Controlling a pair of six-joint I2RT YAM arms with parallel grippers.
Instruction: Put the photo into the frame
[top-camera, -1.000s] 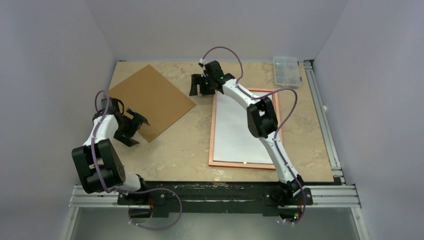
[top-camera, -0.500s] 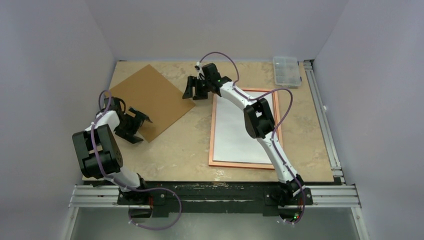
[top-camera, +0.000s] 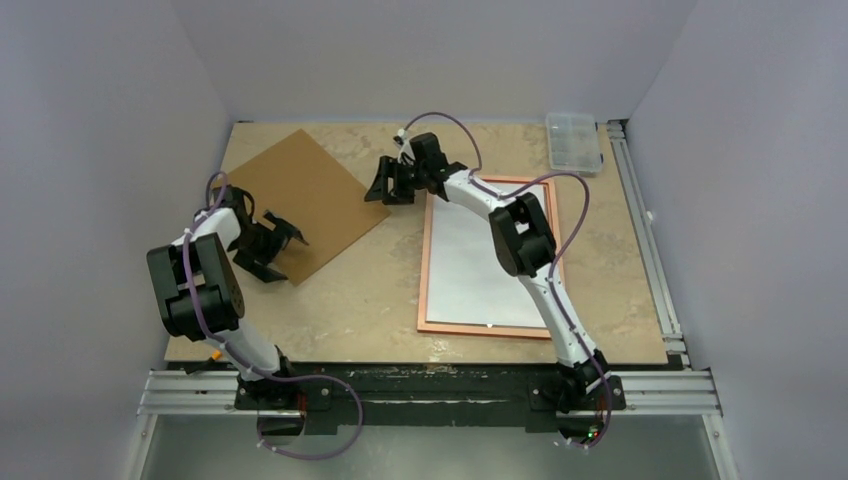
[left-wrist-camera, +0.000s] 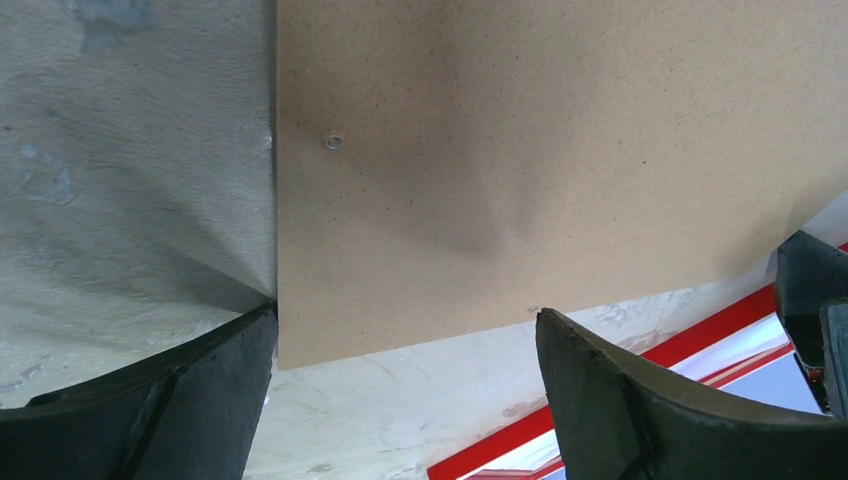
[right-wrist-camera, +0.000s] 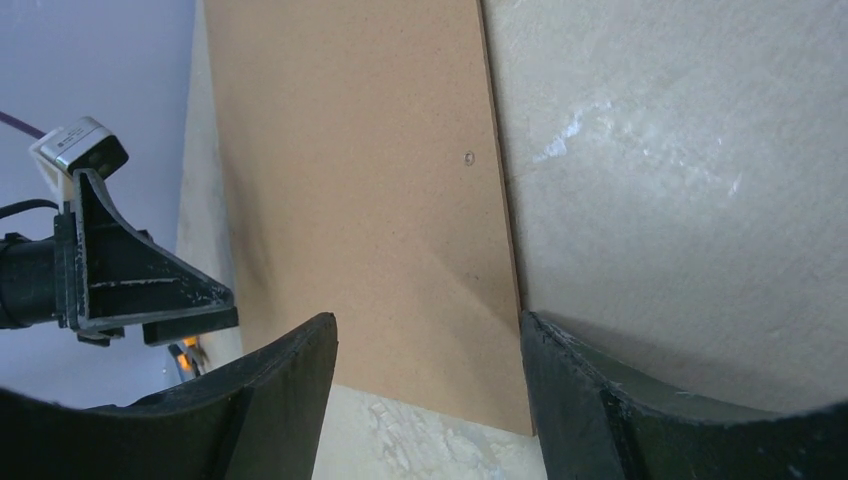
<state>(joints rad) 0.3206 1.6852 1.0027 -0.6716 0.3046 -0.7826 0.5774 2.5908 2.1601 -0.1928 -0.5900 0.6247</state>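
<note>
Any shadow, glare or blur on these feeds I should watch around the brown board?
Left wrist view: a soft dark shadow crosses the middle of the board, its edges blurred. Right wrist view: bright glare patches on the table beside the board. Top view: even light, no harsh shadows; the photo reads as flat white.

No word, label, brand or number is legible in any of the three views. The brown backing board (top-camera: 300, 200), the white back of the photo (top-camera: 480, 260) lying in the frame (top-camera: 480, 329), and the clear plastic box (top-camera: 574, 142) at the table's far corner all show plain, unmarked faces.
</note>
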